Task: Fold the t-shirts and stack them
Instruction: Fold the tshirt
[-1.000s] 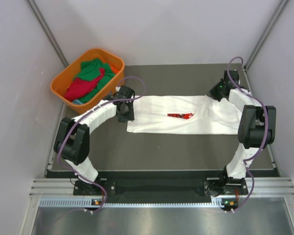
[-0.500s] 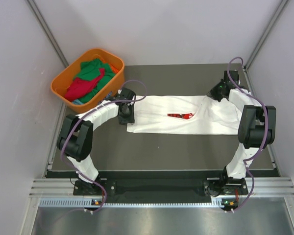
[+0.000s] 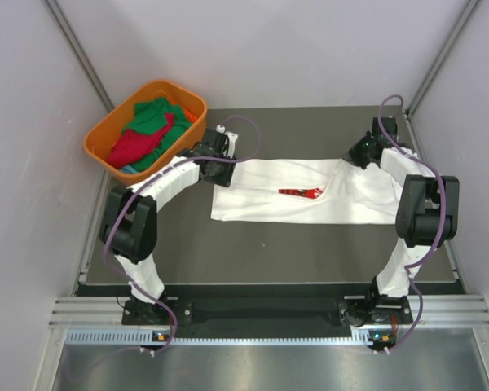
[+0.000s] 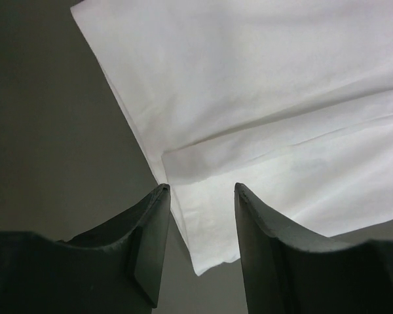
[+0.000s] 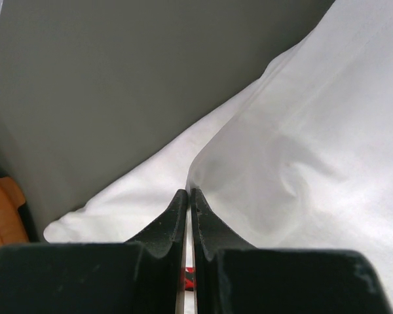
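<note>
White t-shirt (image 3: 261, 199) spread on worktop (image 3: 269, 252), just right of orange basket (image 3: 104, 132). Basket-side edge: left fingers (image 4: 154, 242) open above it. End away from basket: right fingers (image 5: 173, 222) closed, pinching raised fold.

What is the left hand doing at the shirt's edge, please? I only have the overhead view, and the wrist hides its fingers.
Observer: The left hand is open. A corner of the white shirt lies below the fingertips, and nothing is pinched.
Operator: Thank you. Could you tell me whether the right hand has a grip?
Observer: The right hand is shut, and a raised crease of the white shirt runs straight into its tips, so it appears to be pinching the cloth.
</note>
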Robot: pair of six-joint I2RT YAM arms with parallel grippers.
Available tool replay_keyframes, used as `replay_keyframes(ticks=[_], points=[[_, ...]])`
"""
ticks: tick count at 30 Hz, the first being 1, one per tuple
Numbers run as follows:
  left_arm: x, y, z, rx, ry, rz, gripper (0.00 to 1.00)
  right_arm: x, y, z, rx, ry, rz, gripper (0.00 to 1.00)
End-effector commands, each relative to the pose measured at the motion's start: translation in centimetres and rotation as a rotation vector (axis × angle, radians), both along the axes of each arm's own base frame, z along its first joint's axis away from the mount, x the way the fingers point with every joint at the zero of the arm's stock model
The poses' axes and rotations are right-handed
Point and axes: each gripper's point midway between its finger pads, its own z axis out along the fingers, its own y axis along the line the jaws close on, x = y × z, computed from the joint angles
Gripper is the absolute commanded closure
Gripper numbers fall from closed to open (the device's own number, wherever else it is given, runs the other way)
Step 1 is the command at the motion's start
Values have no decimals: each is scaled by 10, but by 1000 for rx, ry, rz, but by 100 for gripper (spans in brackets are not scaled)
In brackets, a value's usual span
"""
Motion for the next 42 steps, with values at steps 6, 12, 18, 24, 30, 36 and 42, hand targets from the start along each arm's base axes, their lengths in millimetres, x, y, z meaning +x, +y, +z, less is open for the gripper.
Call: replay_keyframes(ticks=[6, 12, 18, 24, 30, 36, 42], points=[[25, 6, -9, 151, -42, -159, 49, 7, 0, 26, 12, -86, 12, 100], [30, 7, -20, 198, -36, -212, 52, 5, -5, 22, 16, -80, 5, 100], [26, 5, -29, 200, -6, -259, 55, 3, -11, 18, 16, -74, -3, 100], [22, -2, -23, 176, 0, -304, 52, 4, -12, 16, 16, -72, -6, 100], [16, -7, -11, 144, 12, -330, 51, 2, -11, 10, 20, -62, 0, 100], [11, 2, -23, 209, 84, -343, 53, 4, -12, 8, 17, -62, -4, 100], [12, 6, -32, 240, 96, -350, 54, 6, -12, 12, 23, -75, -4, 100]])
